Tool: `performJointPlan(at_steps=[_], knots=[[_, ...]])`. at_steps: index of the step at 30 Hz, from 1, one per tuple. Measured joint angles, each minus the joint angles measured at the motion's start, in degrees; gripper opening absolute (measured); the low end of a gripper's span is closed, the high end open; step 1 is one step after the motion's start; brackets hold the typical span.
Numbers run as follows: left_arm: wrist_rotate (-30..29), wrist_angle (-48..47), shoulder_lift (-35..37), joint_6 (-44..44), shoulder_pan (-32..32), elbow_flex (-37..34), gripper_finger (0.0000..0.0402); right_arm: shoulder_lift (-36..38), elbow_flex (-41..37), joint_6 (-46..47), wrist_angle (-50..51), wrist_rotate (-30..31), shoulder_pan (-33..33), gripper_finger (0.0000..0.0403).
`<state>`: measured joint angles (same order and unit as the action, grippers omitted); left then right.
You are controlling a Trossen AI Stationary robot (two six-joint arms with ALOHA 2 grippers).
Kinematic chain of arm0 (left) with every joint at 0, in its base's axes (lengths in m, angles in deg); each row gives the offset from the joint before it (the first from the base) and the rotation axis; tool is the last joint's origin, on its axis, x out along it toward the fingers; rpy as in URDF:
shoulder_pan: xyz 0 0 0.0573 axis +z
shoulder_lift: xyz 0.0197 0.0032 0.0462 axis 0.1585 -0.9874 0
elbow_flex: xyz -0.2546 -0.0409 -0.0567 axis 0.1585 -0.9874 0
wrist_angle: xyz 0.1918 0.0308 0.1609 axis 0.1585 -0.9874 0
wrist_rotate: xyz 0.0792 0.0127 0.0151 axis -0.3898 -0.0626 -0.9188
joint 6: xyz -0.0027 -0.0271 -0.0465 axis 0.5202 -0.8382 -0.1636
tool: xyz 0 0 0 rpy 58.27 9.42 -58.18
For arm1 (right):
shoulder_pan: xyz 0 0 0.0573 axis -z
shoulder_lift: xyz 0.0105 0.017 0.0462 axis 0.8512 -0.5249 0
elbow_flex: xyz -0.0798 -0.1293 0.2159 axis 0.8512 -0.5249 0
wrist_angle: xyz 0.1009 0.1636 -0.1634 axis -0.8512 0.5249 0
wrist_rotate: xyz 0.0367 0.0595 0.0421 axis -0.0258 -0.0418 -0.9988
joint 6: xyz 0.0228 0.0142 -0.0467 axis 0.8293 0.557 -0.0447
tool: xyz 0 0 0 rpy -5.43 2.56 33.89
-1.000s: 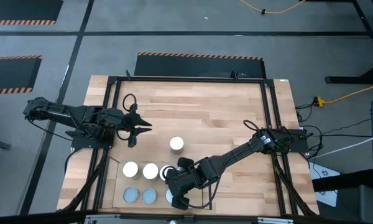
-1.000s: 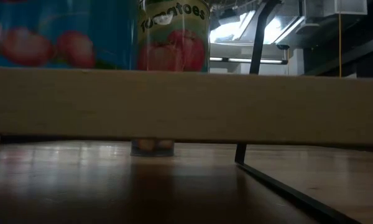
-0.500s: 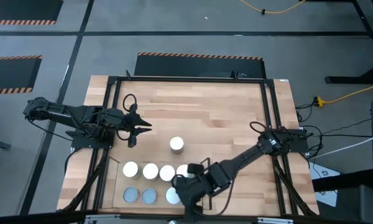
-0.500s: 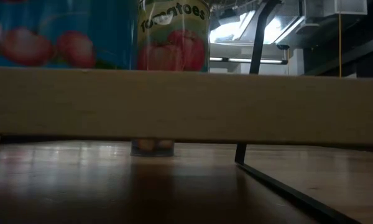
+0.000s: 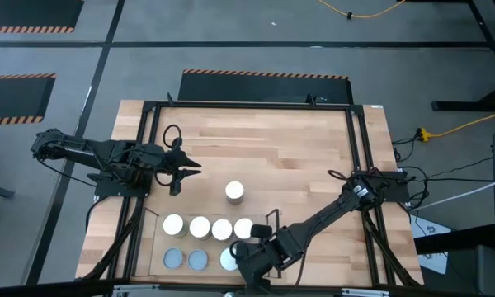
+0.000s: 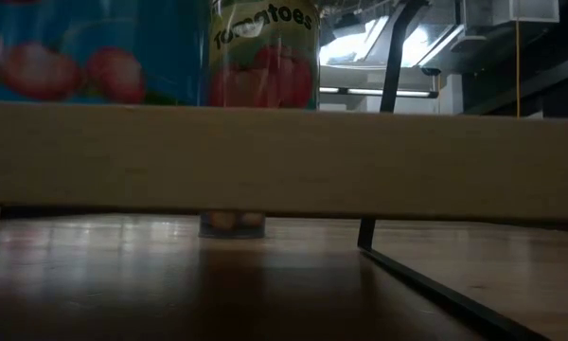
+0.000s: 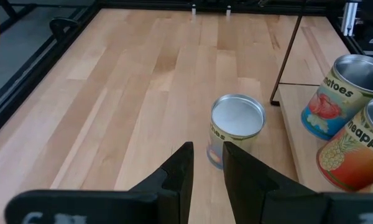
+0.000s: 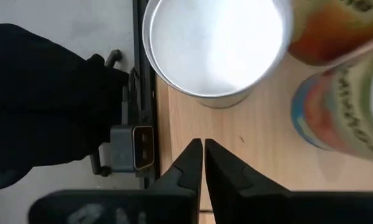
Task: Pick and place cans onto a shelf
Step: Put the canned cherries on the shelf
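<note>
Cans: seven on the shelf point(image 5: 158, 247), one loose can point(image 5: 234, 191) just beyond it; right gripper point(image 5: 249, 266) pressed together, empty; left gripper point(image 5: 188, 167) slightly parted, probably next to fetch it.

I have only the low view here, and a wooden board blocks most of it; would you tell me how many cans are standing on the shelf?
Observer: Seven cans stand on the shelf: four in the row nearer the table's middle, three in the row at the table's edge.
Operator: Thank you. Is any can off the shelf?
Observer: Yes, one lone can stands upright on the table, apart from the shelf.
Operator: Is the right gripper carrying anything?
Observer: No. The right gripper is shut with nothing between its fingers, at the shelf's right end.
</note>
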<state>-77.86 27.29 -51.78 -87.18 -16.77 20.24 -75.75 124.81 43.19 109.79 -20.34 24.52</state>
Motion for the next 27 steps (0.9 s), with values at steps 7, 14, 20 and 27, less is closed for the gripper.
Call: performJointPlan(at_steps=[7,14,20,27], knots=[[0.0,0.0,0.0,0.0,0.0,0.0,0.0079,-0.1,-4.0,-0.2,-8.9,0.3,0.4,0.0023],[0.0,0.0,0.0,0.0,0.0,0.0,0.0079,-0.1,-4.9,-0.3,-12.2,2.4,0.8,0.0023],[0.0,0.0,0.0,0.0,0.0,0.0,0.0079,-0.1,-4.9,-0.5,-14.9,3.2,0.9,0.0023],[0.0,0.0,0.0,0.0,0.0,0.0,0.0079,-0.1,-4.8,-0.5,-15.5,6.4,0.9,0.0023]])
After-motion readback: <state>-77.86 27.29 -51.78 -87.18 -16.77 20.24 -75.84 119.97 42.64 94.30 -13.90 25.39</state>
